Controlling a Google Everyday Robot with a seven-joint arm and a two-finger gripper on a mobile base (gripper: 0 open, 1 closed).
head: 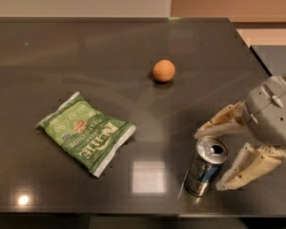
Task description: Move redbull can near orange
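Note:
The redbull can [206,166] stands upright near the table's front edge, right of centre, silver with blue patches and an open pull-tab top. The orange [163,70] sits farther back on the table, up and left of the can. My gripper [210,157] comes in from the right and is open. One finger [220,121] lies just behind the can's top. The other finger [245,168] lies just to the can's right. The can stands at the fingertips, not gripped.
A flat green chip bag [86,132] lies on the left half of the dark table [86,56]. The table's front edge runs just below the can. Its right edge is behind my gripper's body.

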